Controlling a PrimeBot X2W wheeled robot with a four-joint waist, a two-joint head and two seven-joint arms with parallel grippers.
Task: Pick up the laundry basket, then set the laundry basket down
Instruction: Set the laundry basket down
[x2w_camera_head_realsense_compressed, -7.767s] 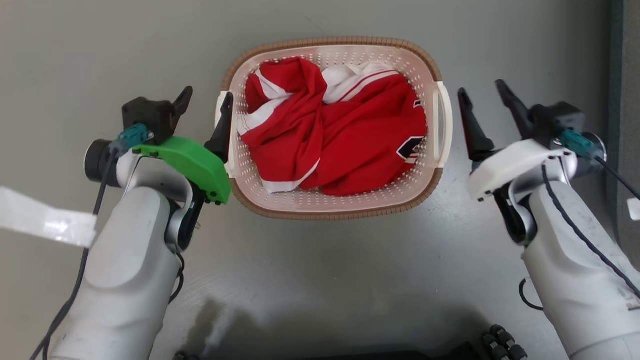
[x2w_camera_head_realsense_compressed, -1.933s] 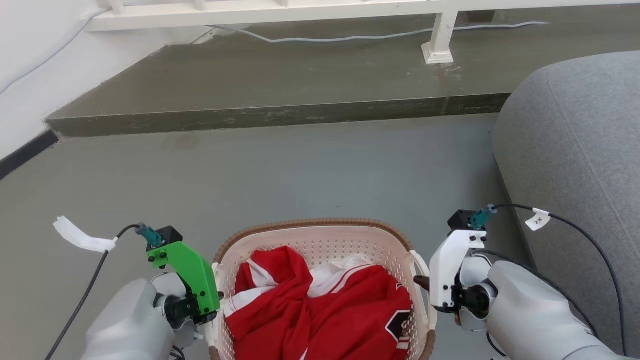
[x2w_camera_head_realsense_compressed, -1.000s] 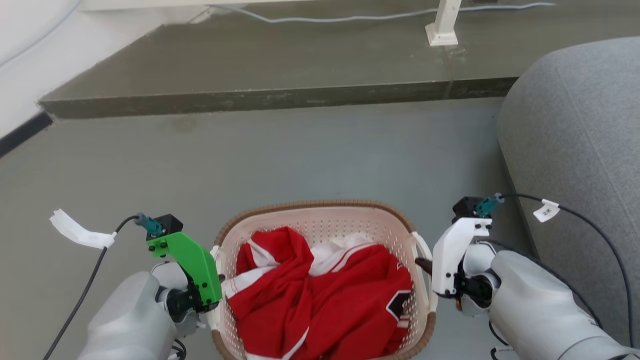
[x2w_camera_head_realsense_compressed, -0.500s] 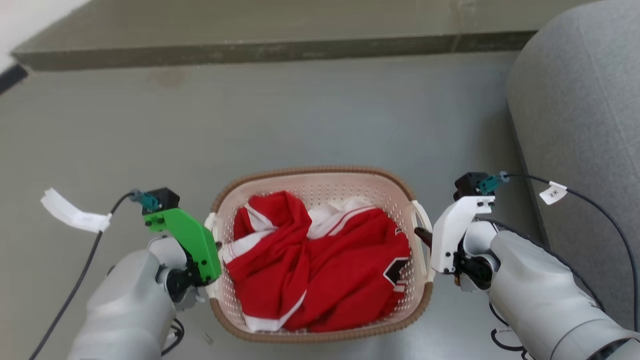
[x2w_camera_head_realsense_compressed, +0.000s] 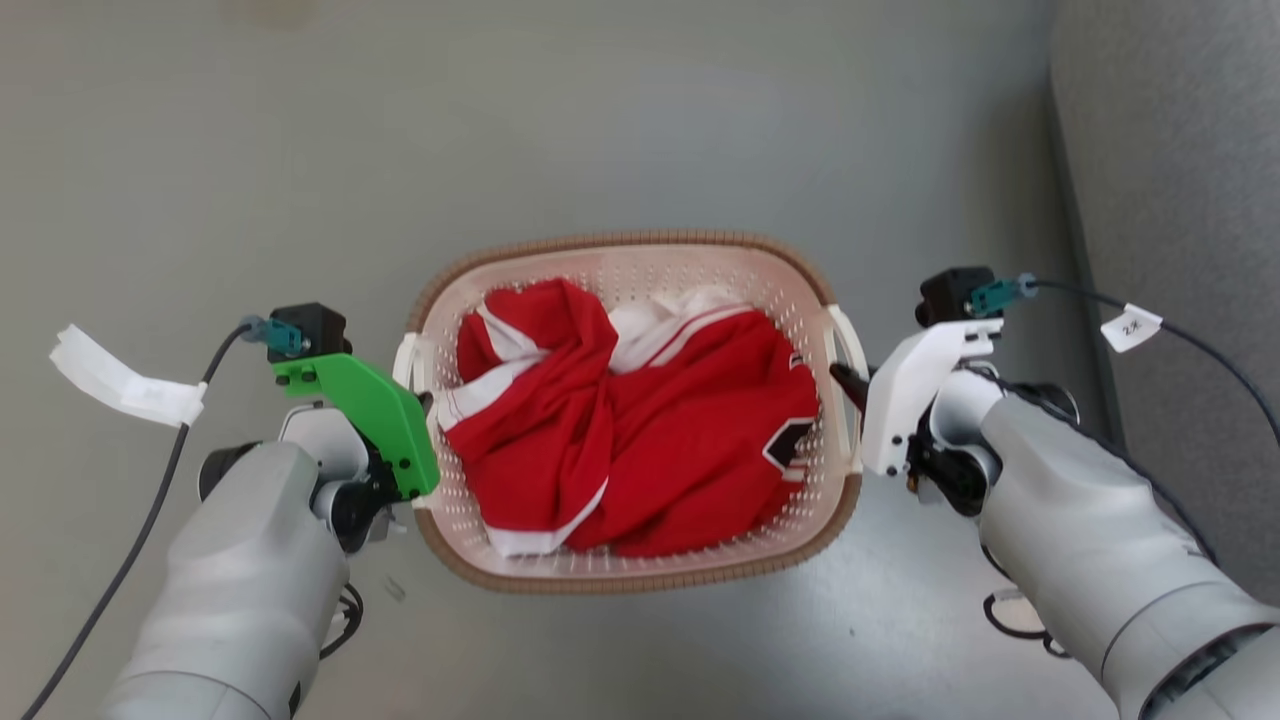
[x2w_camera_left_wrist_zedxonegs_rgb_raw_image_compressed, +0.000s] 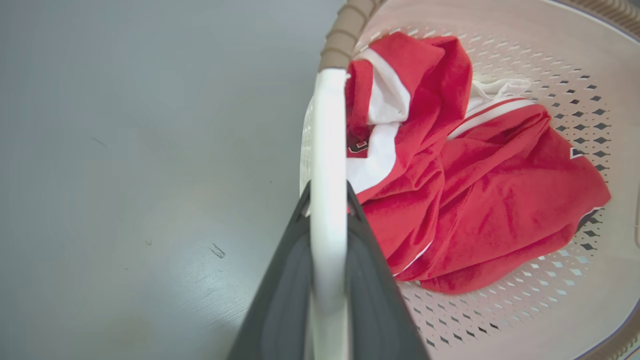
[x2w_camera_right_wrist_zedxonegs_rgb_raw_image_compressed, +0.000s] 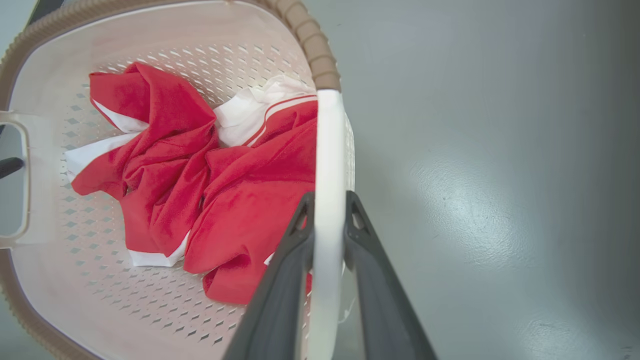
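Grey floor (x2w_camera_head_realsense_compressed: 640, 120): laundry basket (x2w_camera_head_realsense_compressed: 620, 243), left gripper (x2w_camera_left_wrist_zedxonegs_rgb_raw_image_compressed: 327, 194) and right gripper (x2w_camera_right_wrist_zedxonegs_rgb_raw_image_compressed: 328, 200) each clamped on a handle (x2w_camera_left_wrist_zedxonegs_rgb_raw_image_compressed: 327, 125); lift seemingly done, set-down pending.

The laundry basket (x2w_camera_head_realsense_compressed: 620, 240) lies between the two grippers, with clothing (x2w_camera_head_realsense_compressed: 640, 440) heaped inside it. The left gripper (x2w_camera_left_wrist_zedxonegs_rgb_raw_image_compressed: 327, 192) pinches the left handle (x2w_camera_left_wrist_zedxonegs_rgb_raw_image_compressed: 327, 125), one finger on either side of it. The right gripper (x2w_camera_right_wrist_zedxonegs_rgb_raw_image_compressed: 328, 200) pinches the right handle (x2w_camera_right_wrist_zedxonegs_rgb_raw_image_compressed: 330, 140) likewise. The floor (x2w_camera_head_realsense_compressed: 640, 120) spreads ahead and to the left, and a sofa (x2w_camera_head_realsense_compressed: 1170, 150) stands beyond the right gripper.
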